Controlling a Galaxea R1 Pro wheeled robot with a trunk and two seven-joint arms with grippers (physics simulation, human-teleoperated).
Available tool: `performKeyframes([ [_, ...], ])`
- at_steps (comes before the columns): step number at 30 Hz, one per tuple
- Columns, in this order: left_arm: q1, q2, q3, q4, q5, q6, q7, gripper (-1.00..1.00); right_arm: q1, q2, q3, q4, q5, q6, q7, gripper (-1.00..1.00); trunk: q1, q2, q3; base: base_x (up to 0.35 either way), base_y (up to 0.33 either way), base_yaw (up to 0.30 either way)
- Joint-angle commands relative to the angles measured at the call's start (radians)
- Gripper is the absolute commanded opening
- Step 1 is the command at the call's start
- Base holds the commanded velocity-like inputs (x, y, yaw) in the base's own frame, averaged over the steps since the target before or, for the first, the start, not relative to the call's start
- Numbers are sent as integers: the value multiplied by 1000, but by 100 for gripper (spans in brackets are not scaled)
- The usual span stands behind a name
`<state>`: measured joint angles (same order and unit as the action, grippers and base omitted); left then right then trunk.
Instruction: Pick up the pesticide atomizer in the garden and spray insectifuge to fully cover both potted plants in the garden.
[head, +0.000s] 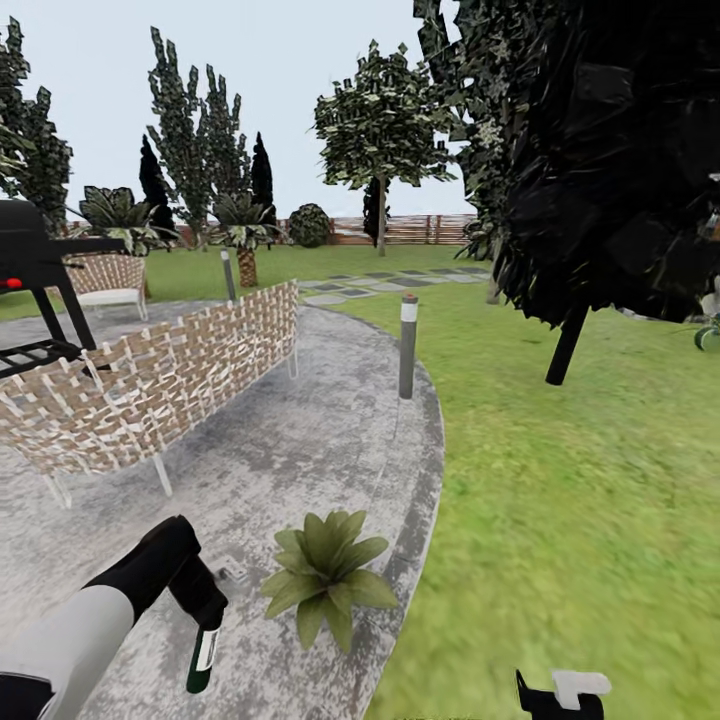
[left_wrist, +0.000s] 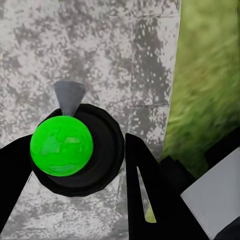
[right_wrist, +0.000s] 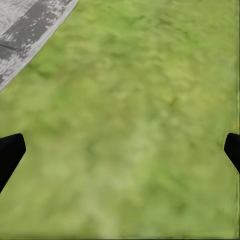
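Observation:
My left gripper is shut on the pesticide atomizer, a dark green bottle with a white label that hangs down over the grey stone patio of the garden. In the left wrist view the atomizer appears end-on as a bright green round shape in a black ring with a grey cone, held between the black fingers. One potted plant, a rosette of broad green leaves, stands on the patio just right of the bottle; its pot is hidden by the leaves. My right gripper is open over the lawn.
A woven wicker sofa stands on the patio behind the plant. A grey bollard lamp is at the patio rim. A black grill is at left, and a dark tree overhangs the lawn at right. A brown fence lies far back.

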<state>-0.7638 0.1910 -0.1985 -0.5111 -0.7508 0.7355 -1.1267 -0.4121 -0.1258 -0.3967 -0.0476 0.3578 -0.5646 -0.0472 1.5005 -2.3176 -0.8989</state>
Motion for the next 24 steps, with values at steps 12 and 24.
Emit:
performKeyframes([
  [12,0,-1,-15,-4,-283,7,-206,-100,-1,0,-5,2,10,-3,-4,100,0,0,-1,0,0,-69],
  [24,-5,-8,-15,-17,-305,7,-229,-100,-1,0,-5,2,15,-3,-3,100,0,0,-1,172,151,0],
])
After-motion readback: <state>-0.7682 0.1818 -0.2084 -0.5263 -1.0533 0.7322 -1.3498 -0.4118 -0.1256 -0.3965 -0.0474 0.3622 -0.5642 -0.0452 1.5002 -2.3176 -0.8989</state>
